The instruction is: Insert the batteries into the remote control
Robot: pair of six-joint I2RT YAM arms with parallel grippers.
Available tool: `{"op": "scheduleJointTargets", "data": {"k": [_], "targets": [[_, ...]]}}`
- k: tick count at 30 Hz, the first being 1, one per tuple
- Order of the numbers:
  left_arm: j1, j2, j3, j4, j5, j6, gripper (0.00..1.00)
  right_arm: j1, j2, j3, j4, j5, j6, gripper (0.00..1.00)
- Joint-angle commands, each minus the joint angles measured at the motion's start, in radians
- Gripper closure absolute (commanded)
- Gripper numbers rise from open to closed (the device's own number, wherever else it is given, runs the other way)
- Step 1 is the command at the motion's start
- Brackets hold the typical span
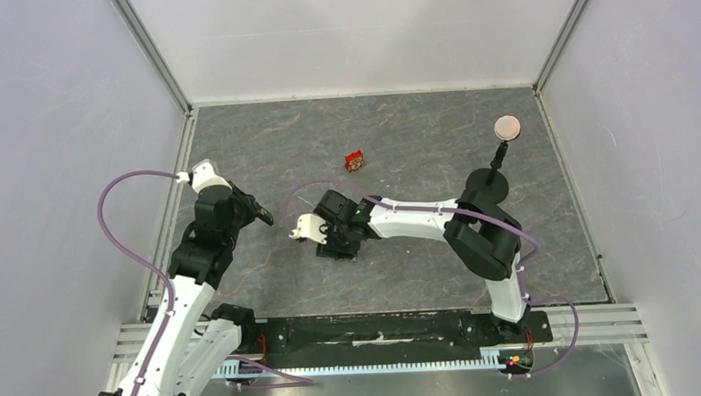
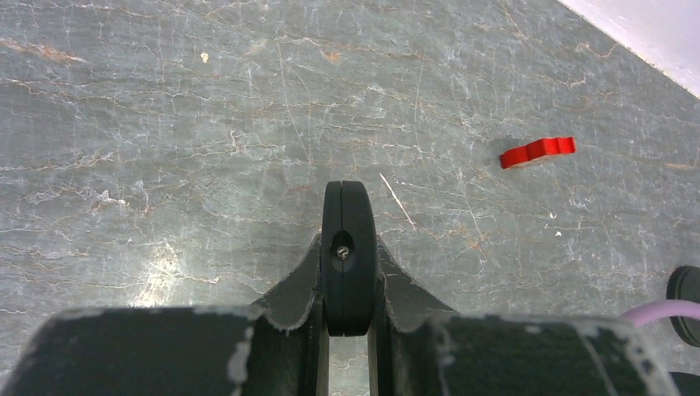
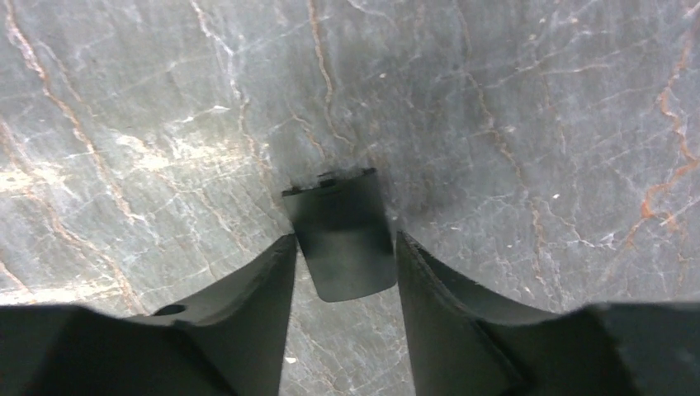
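Gripping the remote control (image 2: 347, 206) edge-on, the left claw (image 2: 347, 239) hangs over the surface (image 2: 165, 124). The right claw (image 3: 344, 238) straddles a flat black piece (image 3: 334, 198), jaws open.

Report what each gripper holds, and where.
Left gripper: the remote control, pinched across its flat sides. Right gripper: flanks a small black piece; grip cannot be told.

The right arm (image 1: 419, 220) spans mid-table; bare tabletop (image 1: 425, 150) lies between the red box (image 1: 354, 160) and the stand (image 1: 496, 176).
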Motion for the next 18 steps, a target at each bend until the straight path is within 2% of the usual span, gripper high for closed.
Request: {"op": "scheduleJointTargets", "data": {"k": [1, 6, 8, 12, 14, 16, 18], "targets": [[0.007, 0.000, 0.040, 0.055, -0.008, 0.030, 0.98, 0.009, 0.047, -0.032, -0.049, 0.040, 0.017, 0.55], [0.009, 0.000, 0.035, 0.056, 0.012, 0.032, 0.98, -0.004, 0.088, 0.021, -0.107, -0.003, 0.079, 0.56], [0.010, 0.001, 0.032, 0.056, 0.027, 0.032, 0.98, -0.010, 0.090, 0.024, -0.115, -0.002, 0.093, 0.53], [0.010, 0.001, 0.017, 0.061, 0.048, 0.024, 0.98, -0.019, 0.099, 0.012, -0.115, 0.004, 0.111, 0.38], [0.010, 0.000, 0.014, 0.063, 0.049, 0.019, 0.98, -0.019, 0.116, 0.010, -0.123, 0.013, 0.110, 0.36], [0.011, -0.001, 0.012, 0.063, 0.051, 0.018, 0.98, -0.019, 0.138, 0.011, -0.133, 0.001, 0.109, 0.41], [0.012, -0.001, 0.014, 0.060, 0.052, 0.020, 0.98, -0.020, 0.157, 0.015, -0.146, -0.019, 0.112, 0.52]]}}
